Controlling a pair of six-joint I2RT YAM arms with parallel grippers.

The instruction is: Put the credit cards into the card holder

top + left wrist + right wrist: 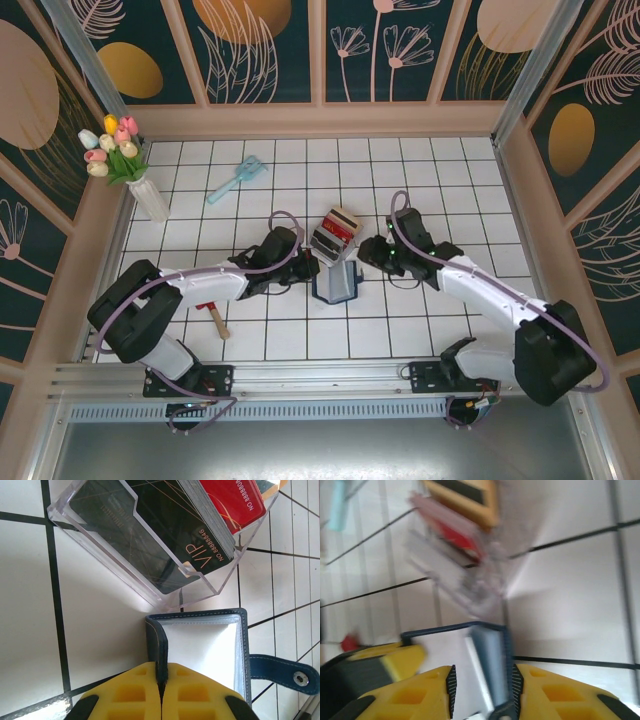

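Presently the card holder [337, 285] is standing open on the white tiles at centre frame in the top view, between both arms. The left gripper [161, 672] is clenching tight on the navy edge of one cover; the snap tab [282, 672] is hanging out at lower right of the left wrist view. The right gripper [483, 672] is straddling the other leaf with its jaws released, a gap showing on one side, though that view is blurring. The credit cards [150, 545], black and red, are sitting in a clear rack [212, 580] just beyond the wallet.
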